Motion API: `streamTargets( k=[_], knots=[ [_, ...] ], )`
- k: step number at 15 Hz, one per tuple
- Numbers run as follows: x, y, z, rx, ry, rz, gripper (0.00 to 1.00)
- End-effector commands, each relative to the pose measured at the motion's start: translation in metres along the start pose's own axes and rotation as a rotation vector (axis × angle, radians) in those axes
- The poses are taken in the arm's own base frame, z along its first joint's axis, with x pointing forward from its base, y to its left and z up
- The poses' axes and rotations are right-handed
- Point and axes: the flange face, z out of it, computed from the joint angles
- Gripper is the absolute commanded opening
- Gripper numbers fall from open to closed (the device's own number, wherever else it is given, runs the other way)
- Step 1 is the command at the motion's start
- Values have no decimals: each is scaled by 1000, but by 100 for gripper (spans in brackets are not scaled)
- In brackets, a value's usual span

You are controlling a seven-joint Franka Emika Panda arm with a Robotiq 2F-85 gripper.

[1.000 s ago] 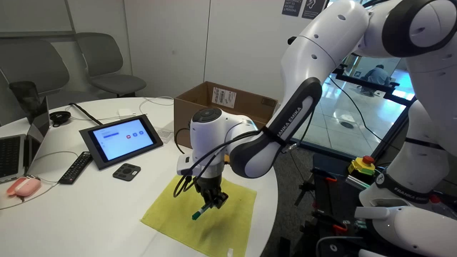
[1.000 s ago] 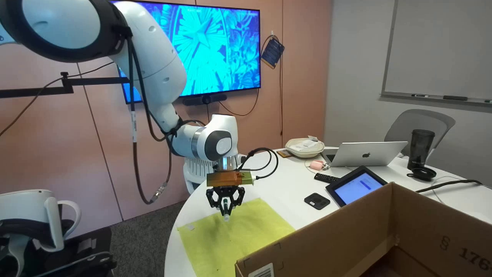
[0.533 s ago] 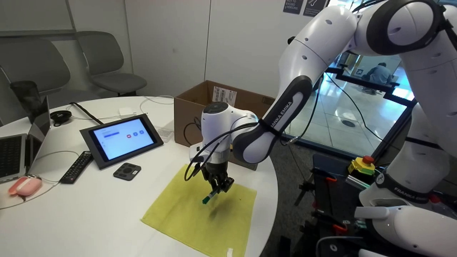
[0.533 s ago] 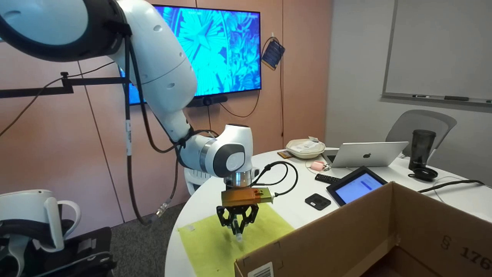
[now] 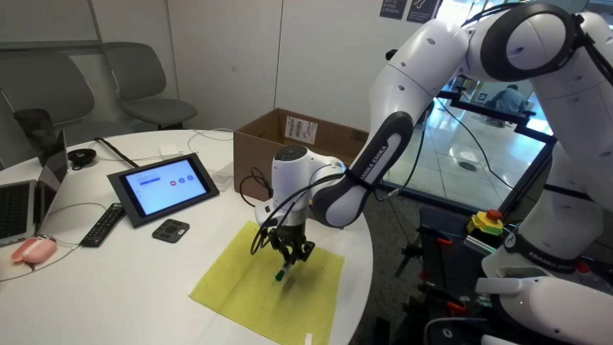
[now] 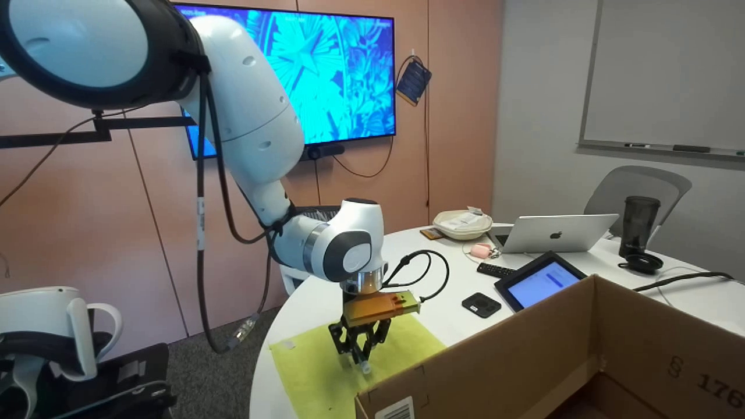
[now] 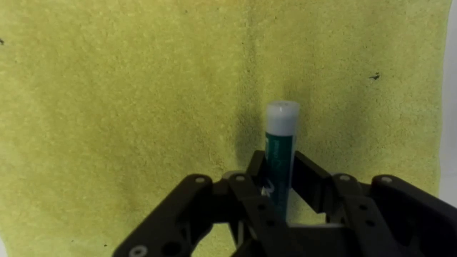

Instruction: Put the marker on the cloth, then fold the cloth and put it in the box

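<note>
A white robot arm (image 5: 395,96) bends over a round white table (image 5: 119,297) in an exterior view, its black gripper (image 5: 292,258) clamped on a slim dark green marker (image 5: 281,274) held over a yellow cloth (image 5: 249,297). The marker's green end points toward the lower left, while the cloth lies spread flat near the table's edge, a white tag (image 5: 308,339) near 1 corner. Behind the arm and partly hidden by it stands a brown cardboard box (image 5: 251,158), its top agape, a white label (image 5: 300,130) on an inner wall. A lit tablet (image 5: 165,187), a black remote (image 5: 102,225), a pink case (image 5: 39,250) and a laptop (image 5: 14,208) sit on the table, with 2 gray chairs (image 5: 134,72) beyond. A wall screen (image 6: 337,75) glows blue behind the arm in an exterior view where the box fills the lower right and covers part of the cloth; the marker's white end shows below the gripper, and a dark tumbler (image 6: 639,226) stands farther back. In the wrist view, 2 black fingers (image 7: 311,182) pinch the marker from either side, its white end toward the top. The cloth fills nearly all the background, a strip of white table at right. Whether the marker touches the cloth cannot be told.
</note>
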Motion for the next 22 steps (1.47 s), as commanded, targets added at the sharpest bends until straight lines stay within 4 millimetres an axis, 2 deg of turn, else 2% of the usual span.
streamTargets(
  k=[1, 7, 8, 9, 11, 12, 17, 18, 22],
  knots=[
    [13, 9, 8, -39, 35, -38, 13],
    [26, 11, 25, -65, 65, -45, 15],
    [28, 12, 27, -66, 63, -46, 23],
    [28, 12, 28, -67, 61, -48, 47],
    [29, 13, 30, -68, 58, -50, 51],
    [29, 14, 29, -65, 55, -49, 57],
    [20, 14, 19, -64, 49, -38, 97],
    [17, 13, 17, -61, 47, -35, 100],
    [-2, 10, 5, -64, 34, -7, 100]
  ],
)
